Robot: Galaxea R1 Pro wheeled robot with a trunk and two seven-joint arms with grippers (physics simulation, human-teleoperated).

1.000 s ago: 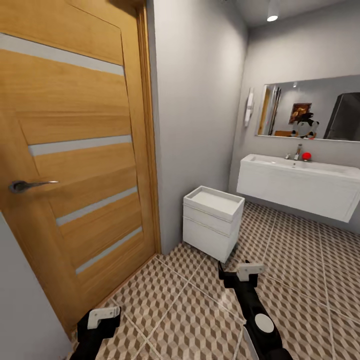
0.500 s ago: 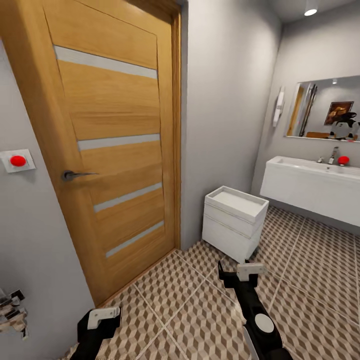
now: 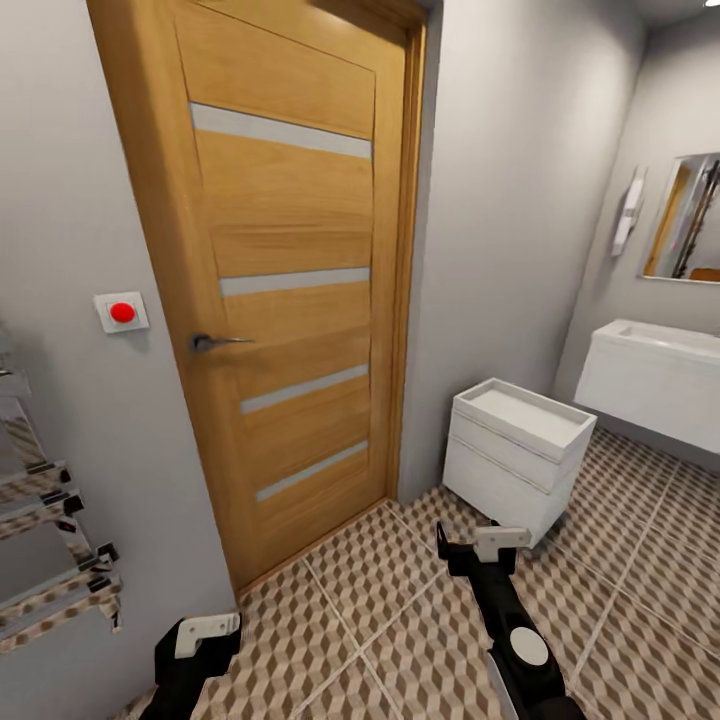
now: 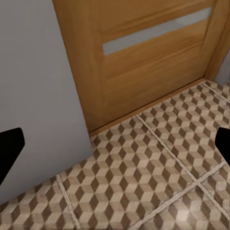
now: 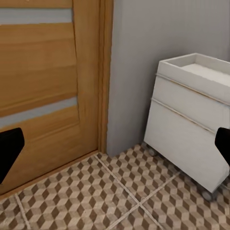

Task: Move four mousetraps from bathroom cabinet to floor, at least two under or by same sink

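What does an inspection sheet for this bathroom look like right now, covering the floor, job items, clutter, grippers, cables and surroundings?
Surface: bathroom floor, cube-patterned tiles with pale grout.
Job's things: sink on the wall at the head view's right edge; mousetraps and cabinet, nothing seen.
Clutter: white two-drawer unit standing on the tiles beside the grey wall.
Grippers: left gripper and right gripper both open, holding nothing, above the tiles.
Cables: nothing seen.
Surroundings: closed wooden door, red button on the wall beside it, mirror above the sink.
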